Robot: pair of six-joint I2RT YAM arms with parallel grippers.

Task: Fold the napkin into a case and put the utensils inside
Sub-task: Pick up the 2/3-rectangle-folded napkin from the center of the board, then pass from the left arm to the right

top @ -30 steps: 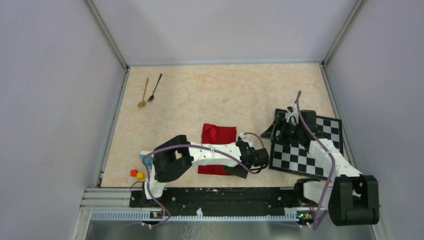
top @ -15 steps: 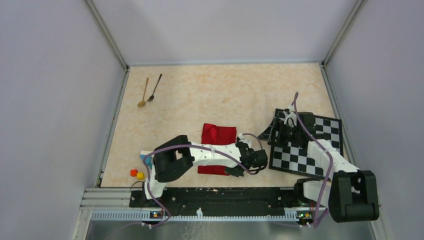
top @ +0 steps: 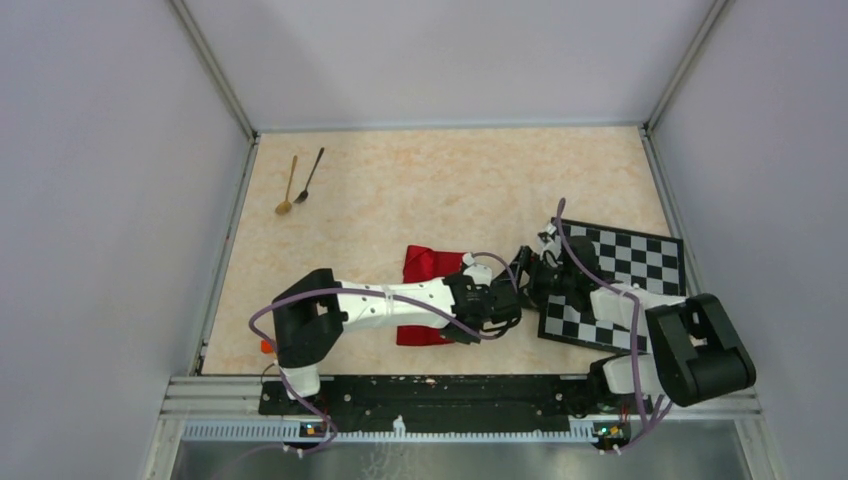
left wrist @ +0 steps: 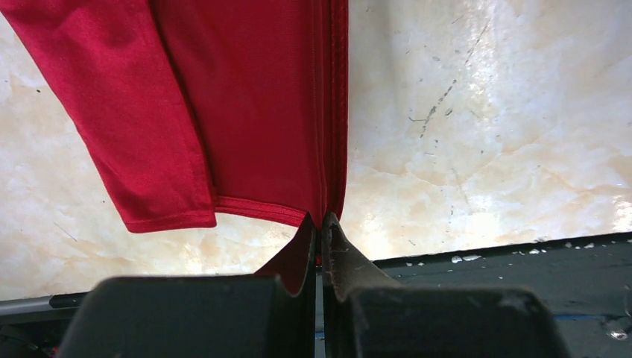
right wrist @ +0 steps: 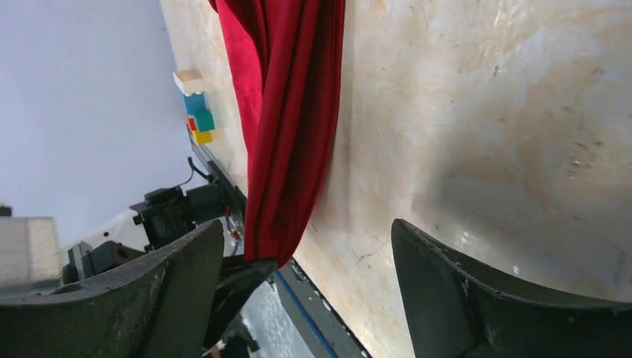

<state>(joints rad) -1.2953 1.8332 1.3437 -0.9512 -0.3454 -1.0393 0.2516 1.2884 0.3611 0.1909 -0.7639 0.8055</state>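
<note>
Napkin (left wrist: 246,112) edge clamped in left hand (left wrist: 319,225) | arm (top: 400,299) hides its middle

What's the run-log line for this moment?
phase: folding | left gripper: shut on napkin edge | right gripper: open, empty | spoons: untouched, far left

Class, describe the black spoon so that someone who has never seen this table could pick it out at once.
Look to the far left corner of the beige table, away from the red napkin. Two thin spoons lie there side by side; the black spoon is the right one, dark where its neighbour, the gold spoon, is yellow.
</note>
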